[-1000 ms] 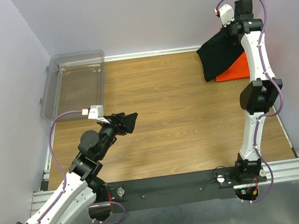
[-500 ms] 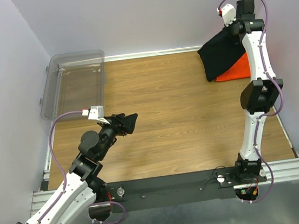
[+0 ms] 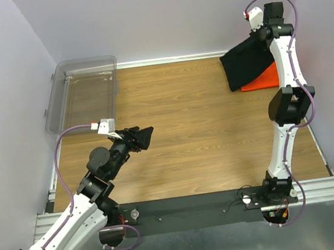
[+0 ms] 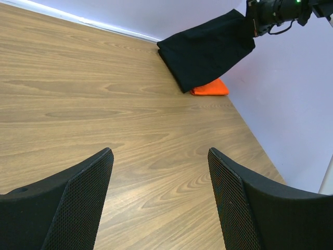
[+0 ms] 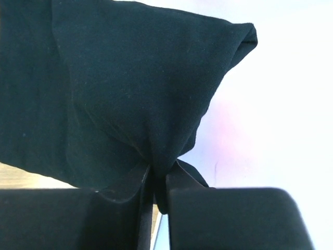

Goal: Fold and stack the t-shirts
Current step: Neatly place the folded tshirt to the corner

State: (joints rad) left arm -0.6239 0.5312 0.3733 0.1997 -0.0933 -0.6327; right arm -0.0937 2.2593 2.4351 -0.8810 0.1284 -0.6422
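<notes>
Stacking step: black shirt (image 3: 245, 60) going on top of orange shirt (image 3: 262, 80), far right corner of the table (image 3: 186, 129).
Right gripper (image 5: 158, 179) has its fingers pinching a bunched fold of the black shirt, held up near the wall, with the lower part draped over the orange shirt. Left gripper (image 4: 160, 153) hovers mid-table, fingers spread wide and holding nothing. Next move, probably: lower and let go so the black shirt lies flat and square.

Orange t-shirt (image 3: 260, 81): we see one corner only; the rest is hidden by the black t-shirt (image 3: 243, 62) and right arm (image 3: 287, 69) (fold state untellable). Black t-shirt: cut off left and top in the right wrist view. Left arm (image 3: 69, 225): near end cut off.
</notes>
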